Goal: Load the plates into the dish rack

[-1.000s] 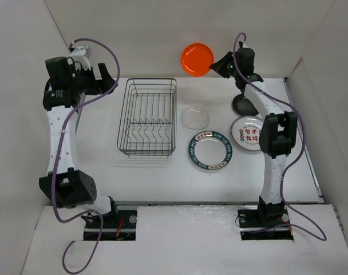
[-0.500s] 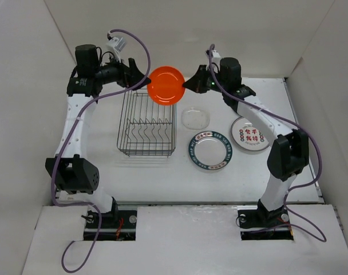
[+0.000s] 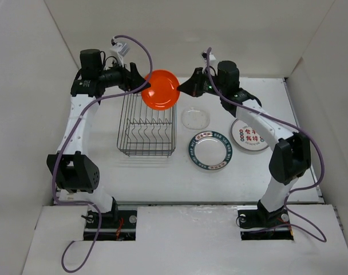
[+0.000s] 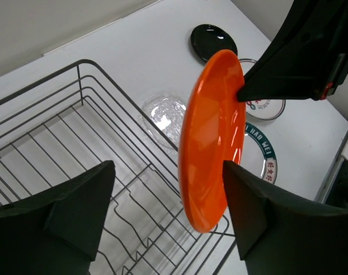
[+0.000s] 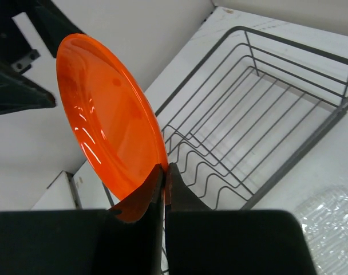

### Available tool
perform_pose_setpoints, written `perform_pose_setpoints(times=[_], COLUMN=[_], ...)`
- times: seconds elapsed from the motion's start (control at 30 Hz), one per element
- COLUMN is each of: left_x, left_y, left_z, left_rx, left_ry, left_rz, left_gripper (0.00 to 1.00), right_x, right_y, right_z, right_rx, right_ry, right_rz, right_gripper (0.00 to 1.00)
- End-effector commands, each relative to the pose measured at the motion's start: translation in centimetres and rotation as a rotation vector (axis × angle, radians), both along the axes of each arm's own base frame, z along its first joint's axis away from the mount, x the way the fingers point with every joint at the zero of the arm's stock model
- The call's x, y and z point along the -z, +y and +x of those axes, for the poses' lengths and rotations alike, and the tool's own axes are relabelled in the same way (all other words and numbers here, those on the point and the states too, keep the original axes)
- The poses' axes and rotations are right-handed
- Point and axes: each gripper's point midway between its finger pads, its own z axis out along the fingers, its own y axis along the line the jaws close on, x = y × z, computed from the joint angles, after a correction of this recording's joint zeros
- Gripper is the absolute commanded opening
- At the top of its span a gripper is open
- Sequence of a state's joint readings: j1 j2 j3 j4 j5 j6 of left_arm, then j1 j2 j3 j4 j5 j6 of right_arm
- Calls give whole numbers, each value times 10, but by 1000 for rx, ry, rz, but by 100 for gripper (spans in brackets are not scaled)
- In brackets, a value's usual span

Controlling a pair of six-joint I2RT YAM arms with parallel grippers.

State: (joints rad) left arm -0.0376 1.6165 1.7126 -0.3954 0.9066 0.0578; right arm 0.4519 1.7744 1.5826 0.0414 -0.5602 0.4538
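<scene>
Pinching rim of orange plate in right end effector; straddling opposite rim with wide-open left end effector. Seeming light, stiff, slick.

right tool pinching orange plate, dish rack beyond

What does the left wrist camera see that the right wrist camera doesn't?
Only the left wrist view shows the black plate, the plate with the teal lettered rim and a sliver of the plate with printed characters. Only the right wrist view shows, close up, the right gripper with both fingers pinched on the rim of the orange plate. Both show the orange plate held on edge above the dish rack, the clear plate lying on the table, and the left gripper, open.
</scene>
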Motion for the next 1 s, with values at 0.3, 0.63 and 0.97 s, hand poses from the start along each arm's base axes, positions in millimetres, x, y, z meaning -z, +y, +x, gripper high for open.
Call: perform_pose_setpoints(times=[0.3, 0.63, 0.97], left_x=[4, -7, 80], left_y=[-7, 37, 25], left_z=[-8, -26, -44], left_rx=[51, -522, -631], left_ry=[29, 46, 243], left_rz=[-22, 223, 466], left_gripper=[0, 0, 0], right_x=[-62, -4, 9], right_y=[25, -71, -128], right_z=[-44, 3, -28], right_rx=[-128, 585, 775], right_ry=[-131, 93, 154], right_rz=[137, -185, -291], right_gripper=[10, 100, 100])
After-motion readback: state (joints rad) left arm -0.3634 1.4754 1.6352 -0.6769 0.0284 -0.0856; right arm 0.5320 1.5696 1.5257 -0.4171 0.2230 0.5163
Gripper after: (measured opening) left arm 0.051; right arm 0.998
